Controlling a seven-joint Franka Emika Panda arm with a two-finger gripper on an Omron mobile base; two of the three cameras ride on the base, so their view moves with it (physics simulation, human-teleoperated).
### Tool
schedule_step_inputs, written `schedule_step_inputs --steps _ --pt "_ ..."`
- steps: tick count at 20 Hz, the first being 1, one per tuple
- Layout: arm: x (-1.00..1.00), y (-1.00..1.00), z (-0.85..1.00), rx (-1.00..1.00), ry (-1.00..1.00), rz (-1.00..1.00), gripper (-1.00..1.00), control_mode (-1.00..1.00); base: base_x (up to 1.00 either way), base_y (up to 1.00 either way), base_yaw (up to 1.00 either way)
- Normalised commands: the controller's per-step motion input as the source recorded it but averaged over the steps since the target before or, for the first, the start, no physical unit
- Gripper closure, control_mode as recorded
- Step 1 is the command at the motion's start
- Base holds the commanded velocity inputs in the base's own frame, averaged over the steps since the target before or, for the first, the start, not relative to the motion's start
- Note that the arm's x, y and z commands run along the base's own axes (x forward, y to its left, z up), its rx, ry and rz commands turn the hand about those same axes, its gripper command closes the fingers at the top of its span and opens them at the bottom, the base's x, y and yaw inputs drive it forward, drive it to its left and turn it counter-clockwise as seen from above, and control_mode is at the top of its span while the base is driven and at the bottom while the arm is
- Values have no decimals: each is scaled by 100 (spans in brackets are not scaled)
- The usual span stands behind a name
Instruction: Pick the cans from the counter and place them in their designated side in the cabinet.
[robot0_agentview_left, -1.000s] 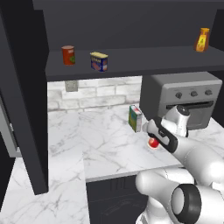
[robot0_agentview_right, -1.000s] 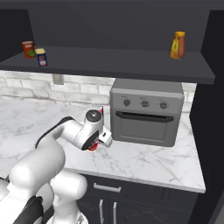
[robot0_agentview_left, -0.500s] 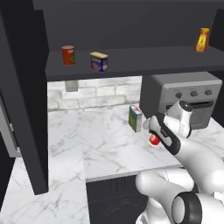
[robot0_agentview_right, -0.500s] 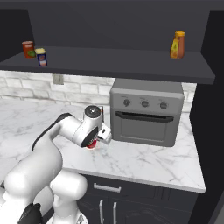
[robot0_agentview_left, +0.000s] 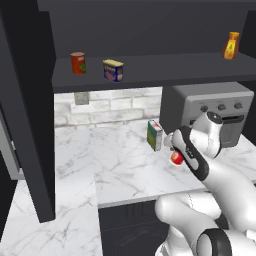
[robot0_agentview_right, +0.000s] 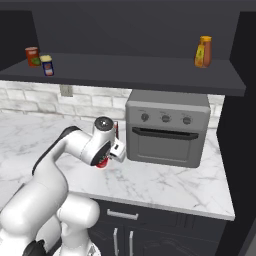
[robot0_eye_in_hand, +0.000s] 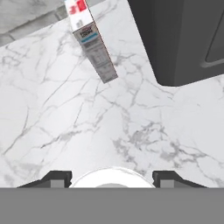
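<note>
Gripping the red can (robot0_agentview_left: 176, 158) between its fingers, the gripper (robot0_eye_in_hand: 109, 179) hangs above the counter (robot0_agentview_left: 115, 160), with the carton (robot0_eye_in_hand: 91, 41) at twelve o'clock in the hand view. The yellow-topped tin (robot0_agentview_left: 113, 70) sits on the cabinet (robot0_agentview_left: 150, 67) shelf.

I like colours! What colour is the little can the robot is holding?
Red, with a white top. The can shows in the hand view, between the pincer fingers.
</note>
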Motion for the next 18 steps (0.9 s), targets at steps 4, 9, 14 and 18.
schedule_step_inputs --steps 4,9,14,18 --pt "-15 9 13 -1 -2 2 100 -100 0 0 0" --pt "-18 12 13 -1 -3 2 100 -100 0 0 0" --pt "-20 12 11 0 -7 2 100 -100 0 0 0" --pt "-21 12 10 0 -8 2 100 -100 0 0 0"
